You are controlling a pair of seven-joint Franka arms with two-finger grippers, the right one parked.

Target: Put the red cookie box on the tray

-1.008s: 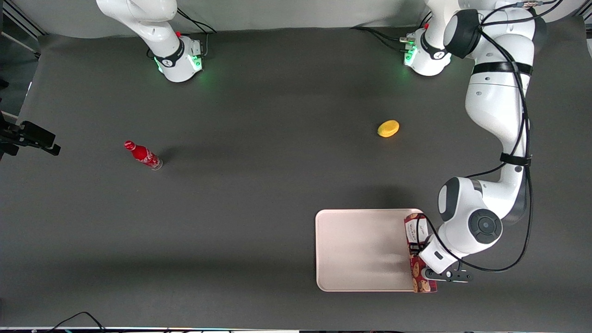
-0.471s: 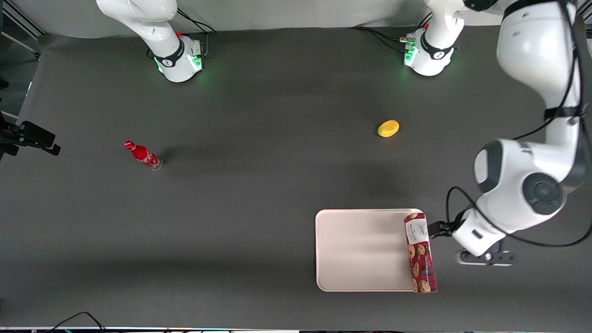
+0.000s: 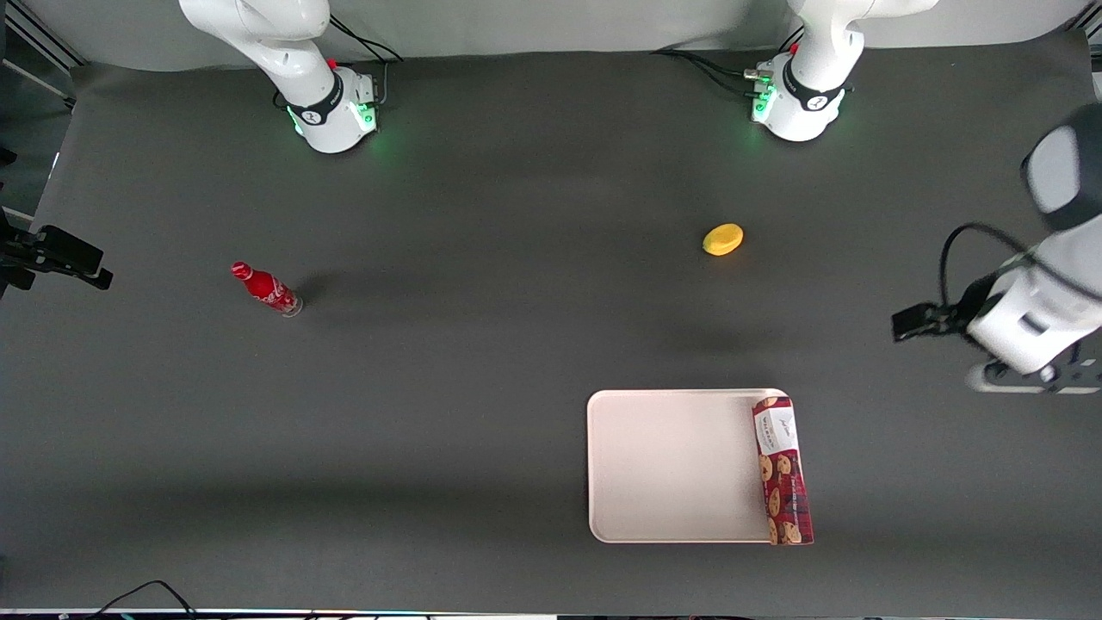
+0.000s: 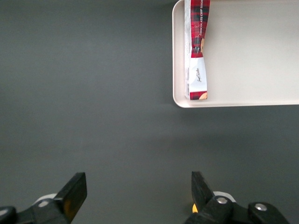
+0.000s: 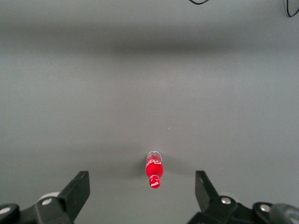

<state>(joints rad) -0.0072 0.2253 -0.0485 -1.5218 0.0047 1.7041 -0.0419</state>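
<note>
The red cookie box [image 3: 782, 469] rests in the tray [image 3: 671, 465], lying lengthwise along the rim at the working arm's end. In the left wrist view the red cookie box [image 4: 196, 51] sits just inside the rounded corner of the tray [image 4: 252, 56], with its white label end toward that corner. My left gripper [image 3: 906, 322] hangs above bare table, well apart from the box, toward the working arm's end and farther from the front camera than the tray. The gripper [image 4: 138, 193] is open with nothing between its fingers.
A small yellow rounded object [image 3: 722, 239] lies on the dark mat, farther from the front camera than the tray. A small red bottle [image 3: 265, 289] stands toward the parked arm's end of the table.
The gripper has let go of the box and pulled up and away from the tray, toward the working arm's end. The box stays where it was along the rim.
</note>
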